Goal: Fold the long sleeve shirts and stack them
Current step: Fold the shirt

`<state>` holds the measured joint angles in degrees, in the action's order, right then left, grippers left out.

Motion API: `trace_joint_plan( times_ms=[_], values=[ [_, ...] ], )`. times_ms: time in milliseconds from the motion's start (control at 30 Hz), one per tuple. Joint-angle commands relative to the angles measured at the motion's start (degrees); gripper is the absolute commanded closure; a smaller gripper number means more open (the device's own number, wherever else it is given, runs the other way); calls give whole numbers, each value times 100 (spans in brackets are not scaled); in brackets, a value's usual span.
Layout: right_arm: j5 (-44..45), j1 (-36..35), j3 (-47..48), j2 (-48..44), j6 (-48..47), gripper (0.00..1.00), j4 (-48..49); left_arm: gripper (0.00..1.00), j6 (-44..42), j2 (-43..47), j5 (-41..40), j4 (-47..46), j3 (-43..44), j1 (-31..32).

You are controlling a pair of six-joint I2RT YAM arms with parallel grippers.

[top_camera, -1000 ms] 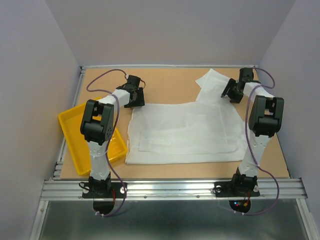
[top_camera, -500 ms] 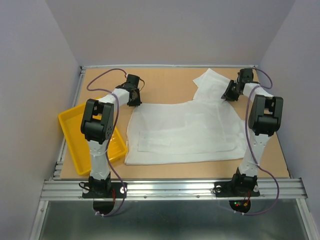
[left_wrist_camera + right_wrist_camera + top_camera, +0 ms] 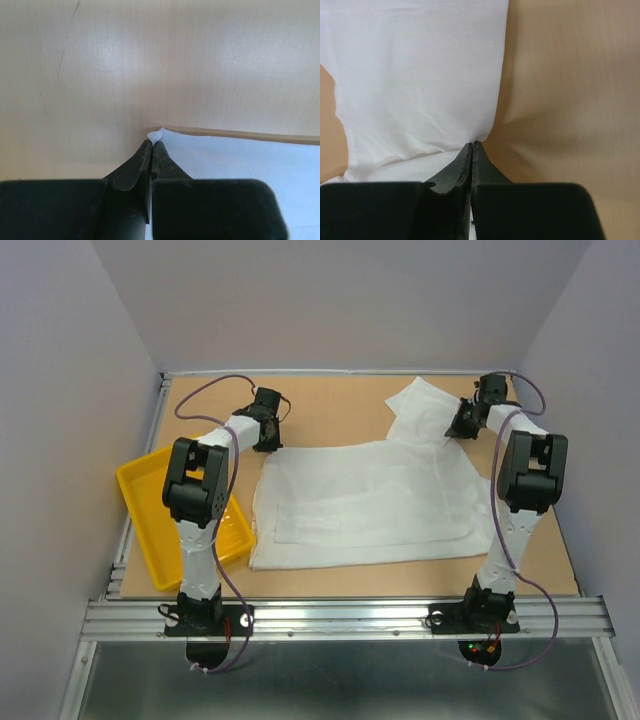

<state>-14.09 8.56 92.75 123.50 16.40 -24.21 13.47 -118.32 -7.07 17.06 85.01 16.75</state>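
Lilac walls box in a wooden table (image 3: 330,582), and from where I stand a white shirt (image 3: 370,505) lies spread nearly flat across its middle. One sleeve (image 3: 415,405) runs off toward the far right corner. The near hem sits parallel to the front edge, with bare wood showing in front of it.

At the far left corner of the shirt the left gripper (image 3: 265,444) is down at the tabletop. The left wrist view shows that gripper (image 3: 151,145) with its jaws pressed tight together and a small white tip of cloth poking out past them. The rest of the shirt (image 3: 240,160) lies to the right.

On the other side, the right gripper (image 3: 456,430) is down where the sleeve meets the body. In its own camera the gripper (image 3: 471,146) has its jaws clamped together on the fabric's edge, with creases in the shirt (image 3: 420,75) drawing in toward the pinch.

A yellow tray (image 3: 140,490) sits askew at the left edge, its right corner just beside the shirt's near left corner.
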Motion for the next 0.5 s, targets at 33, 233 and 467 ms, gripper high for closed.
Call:
trace_joint_plan(
  times_ms=[33, 233, 467],
  values=[
    [318, -3, 121, -844, -208, 99, 100, 97, -91, 749, -400, 113, 34, -32],
    [380, -3, -344, -1302, -94, 100, 153, 96, 58, 1285, -436, 52, -336, -32],
    [459, -3, -1406, -2109, 284, 99, 504, 92, 470, 2031, -506, -54, -1073, 152]
  ],
)
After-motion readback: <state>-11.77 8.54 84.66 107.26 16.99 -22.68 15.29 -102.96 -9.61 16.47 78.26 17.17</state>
